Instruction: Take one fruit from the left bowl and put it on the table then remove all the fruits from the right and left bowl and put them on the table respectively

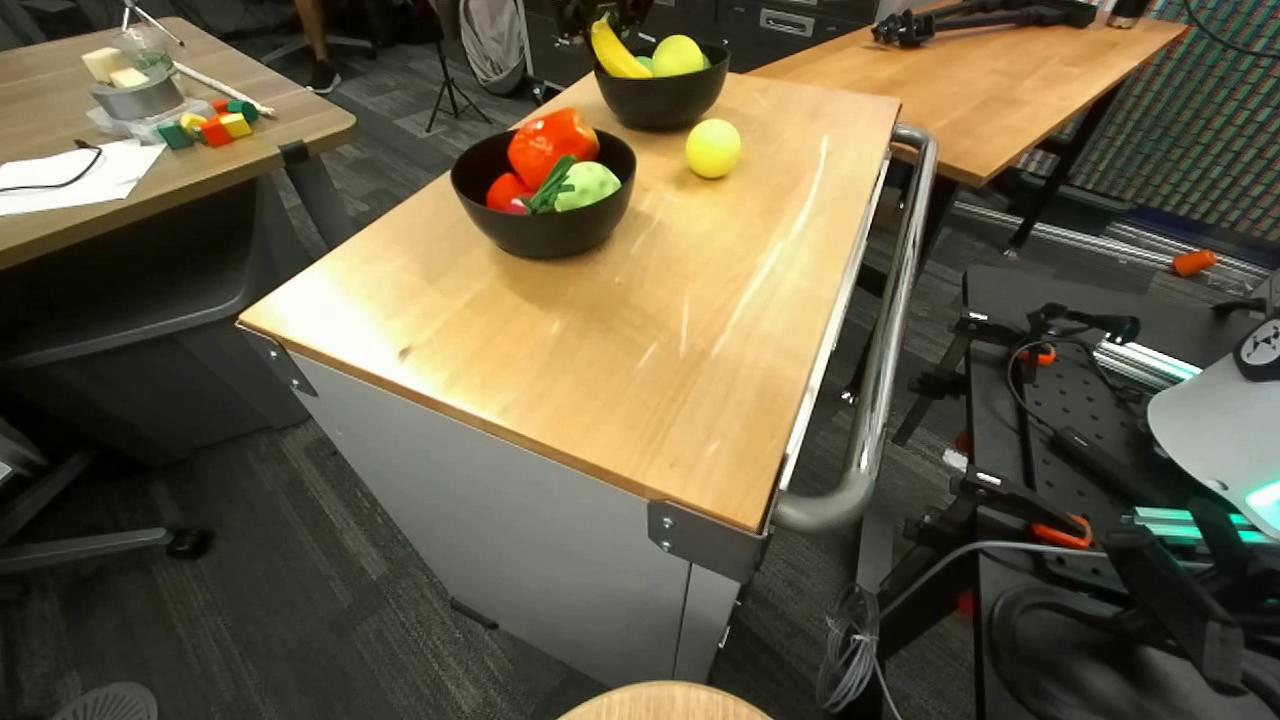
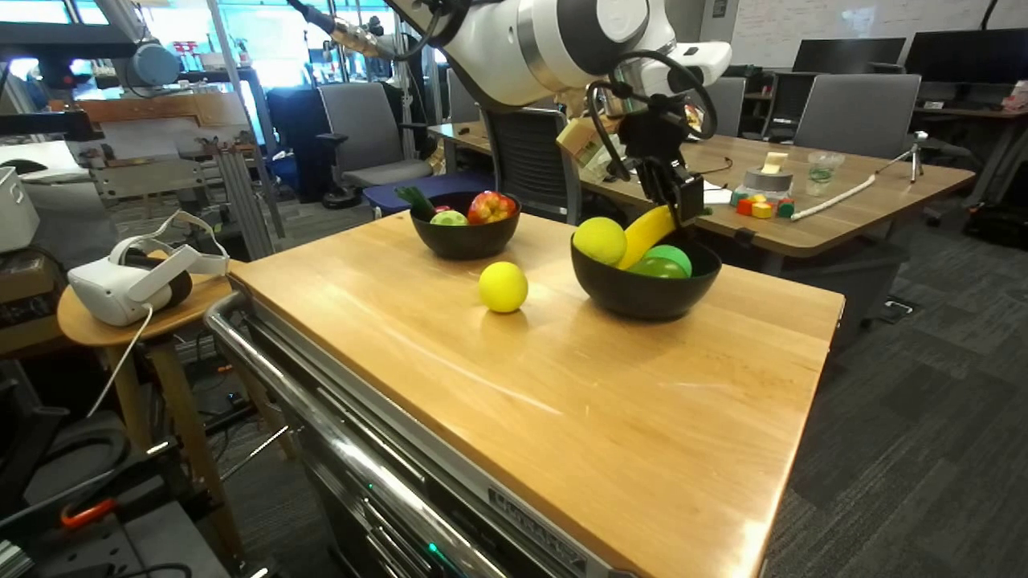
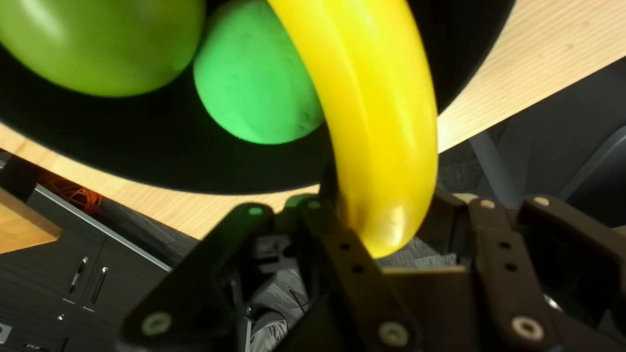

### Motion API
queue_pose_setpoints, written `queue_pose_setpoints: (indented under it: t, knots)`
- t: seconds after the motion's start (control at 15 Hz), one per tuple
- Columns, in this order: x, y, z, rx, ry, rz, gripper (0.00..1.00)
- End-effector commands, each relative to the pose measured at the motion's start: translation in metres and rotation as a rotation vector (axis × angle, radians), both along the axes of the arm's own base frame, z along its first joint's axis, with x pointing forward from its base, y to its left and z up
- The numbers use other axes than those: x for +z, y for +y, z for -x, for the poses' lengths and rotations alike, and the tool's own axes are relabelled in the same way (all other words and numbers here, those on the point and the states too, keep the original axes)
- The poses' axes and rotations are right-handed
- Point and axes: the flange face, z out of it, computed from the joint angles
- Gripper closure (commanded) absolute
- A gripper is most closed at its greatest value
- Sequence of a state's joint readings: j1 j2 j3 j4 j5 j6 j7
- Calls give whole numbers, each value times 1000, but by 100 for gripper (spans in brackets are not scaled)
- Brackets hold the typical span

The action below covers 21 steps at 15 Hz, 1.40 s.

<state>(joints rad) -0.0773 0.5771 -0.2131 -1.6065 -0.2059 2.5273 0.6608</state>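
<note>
A black bowl (image 2: 642, 299) holds a yellow banana (image 2: 645, 234), a yellow ball-like fruit (image 2: 600, 240), a bright green ball (image 3: 257, 73) and a darker green fruit (image 3: 105, 44). My gripper (image 2: 679, 210) is at this bowl's far rim, with its fingers on both sides of the banana's end. In the wrist view, the gripper (image 3: 384, 210) is shut on the banana, which is still in the bowl and tilted up. Another black bowl (image 1: 545, 236) holds a red-orange pepper-like piece (image 1: 550, 146), a light green fruit (image 1: 587, 186) and other red pieces. A yellow ball (image 2: 503, 287) lies on the table.
The wooden cart top (image 2: 610, 401) carries both bowls. A metal handle (image 1: 895, 330) runs along one side of it. A desk with tape and coloured blocks (image 2: 759, 205) stands beyond. A white headset (image 2: 144, 269) sits on a stool.
</note>
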Motion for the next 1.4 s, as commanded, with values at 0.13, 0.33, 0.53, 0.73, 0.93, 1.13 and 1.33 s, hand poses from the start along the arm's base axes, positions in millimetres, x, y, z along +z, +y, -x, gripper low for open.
queue_pose_setpoints:
  t: [0.13,0.33,0.53,0.73,0.93,1.13,1.33]
  knots:
    - [23,4,-4,-9,-29,28,97]
    - [54,7,0,-3,-60,64,92]
    - [87,5,6,-13,-96,105,92]
    - [99,6,13,-12,-106,116,65]
    - [89,20,20,38,-106,48,55]
    - [76,44,34,175,-101,-67,31]
    - [76,53,56,320,-117,-112,7]
